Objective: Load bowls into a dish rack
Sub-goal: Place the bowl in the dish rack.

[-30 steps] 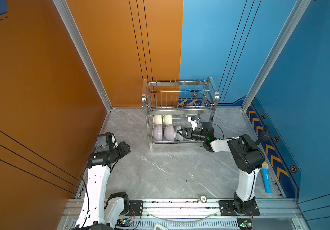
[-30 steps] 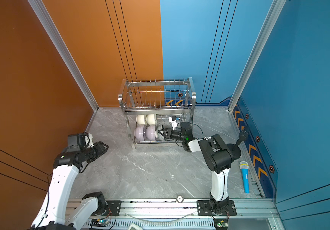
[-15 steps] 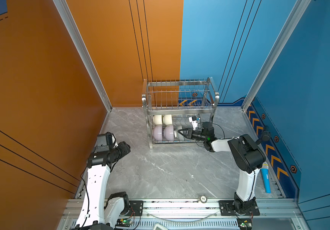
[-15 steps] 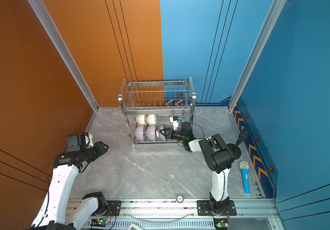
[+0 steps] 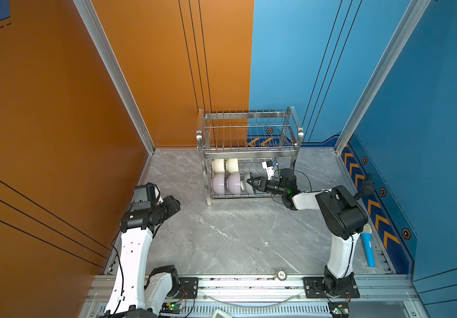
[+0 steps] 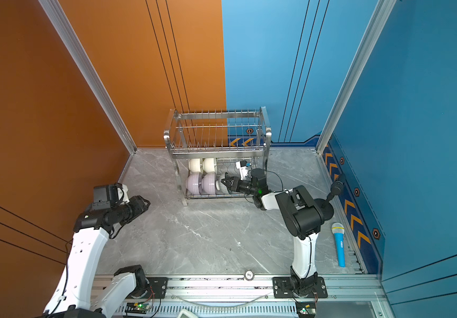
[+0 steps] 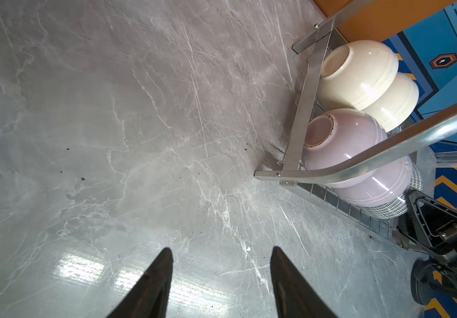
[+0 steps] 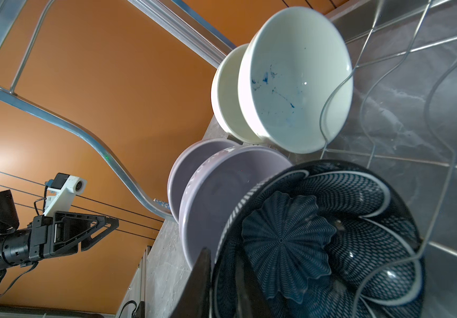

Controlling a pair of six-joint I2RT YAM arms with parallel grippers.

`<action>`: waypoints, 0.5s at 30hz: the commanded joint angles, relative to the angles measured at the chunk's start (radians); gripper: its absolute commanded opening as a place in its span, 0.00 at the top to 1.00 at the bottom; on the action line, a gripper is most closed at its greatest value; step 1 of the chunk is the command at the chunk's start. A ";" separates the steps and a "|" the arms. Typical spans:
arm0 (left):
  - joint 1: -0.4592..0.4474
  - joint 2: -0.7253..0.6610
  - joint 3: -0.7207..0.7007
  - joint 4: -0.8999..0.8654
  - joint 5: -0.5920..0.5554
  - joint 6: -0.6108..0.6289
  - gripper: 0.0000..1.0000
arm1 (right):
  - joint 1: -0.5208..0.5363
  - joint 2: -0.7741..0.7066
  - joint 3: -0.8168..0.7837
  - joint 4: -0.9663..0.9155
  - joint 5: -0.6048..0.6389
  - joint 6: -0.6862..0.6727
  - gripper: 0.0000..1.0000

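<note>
From my console the dish rack (image 5: 249, 155) reads as bright polished steel, its thin wire and flat strips throwing mirror glints. In its lower tier the cream-white bowls (image 7: 359, 71) and lilac bowls (image 7: 343, 137) look like glazed ceramic, smooth and glossy. One lilac foot ring (image 7: 332, 126) by the rack's end frame is bare, rough and brownish. Beside them the dark blue-grey bowl (image 8: 285, 242) shows fine ribbing under a shiny glaze. In front of the rack the tabletop (image 7: 139, 124) is a polished grey marble-look surface that mirrors the lights. The left gripper (image 7: 221, 250) has matt black, plastic-looking fingers (image 7: 152, 280).
</note>
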 commanded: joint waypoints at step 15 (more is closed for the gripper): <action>0.017 -0.013 -0.014 0.004 0.021 0.019 0.42 | -0.013 -0.096 -0.034 -0.132 0.100 -0.112 0.65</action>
